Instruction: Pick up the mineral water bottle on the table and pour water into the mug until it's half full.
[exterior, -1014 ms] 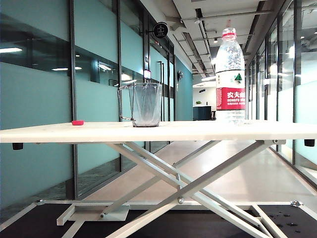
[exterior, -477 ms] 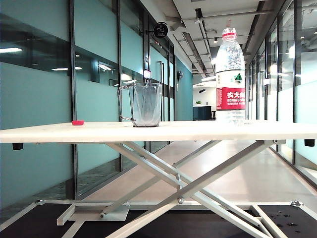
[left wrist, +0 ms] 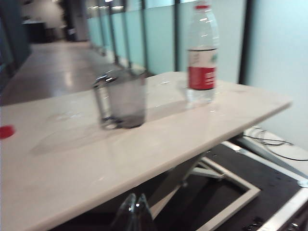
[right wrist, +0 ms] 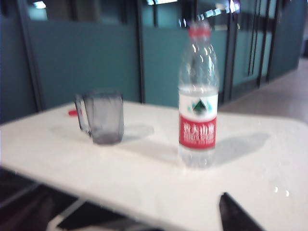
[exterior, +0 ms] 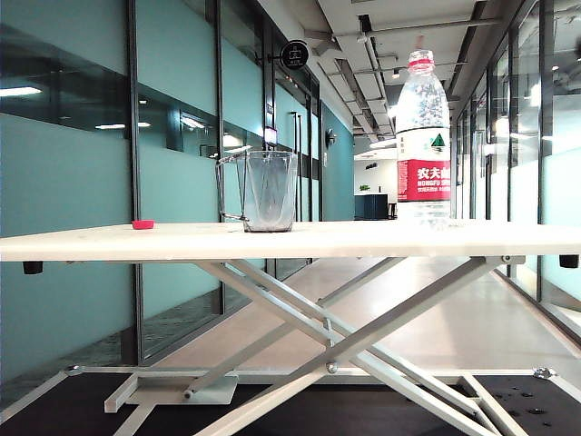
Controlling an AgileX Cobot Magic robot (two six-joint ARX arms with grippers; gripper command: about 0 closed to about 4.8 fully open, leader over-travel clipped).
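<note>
Right gripper (right wrist: 238, 214): two dark fingertips show in its wrist view, low at the near edge of the table (right wrist: 144, 183); the frames alone do not settle the gap, but the jaws read as spread wide and nothing is between them. Left gripper (left wrist: 136, 211): two pale fingertips show close together, below and in front of the table's near edge; whether they are released or clenched cannot be told from this blurred view, and they carry nothing. Neither gripper appears in the exterior view. Outward from the right fingertips, the mineral water bottle (right wrist: 198, 96) stands upright on the table, long axis vertical, red neck ring up, label facing the right wrist camera, set back from the near edge and apart from the fingers. The mug (right wrist: 101, 116) stands upright farther along the table toward the left end, handle turned to that end, well apart from the bottle; it looks empty. A small red cap (exterior: 142, 224) lies beyond the mug near the left end. Judgement: the bottle sits toward the right end, so the right arm is the nearer one; a level, side-on approach across the near edge, jaws straddling the label, suits the vertical axis. Task not yet started.
</note>
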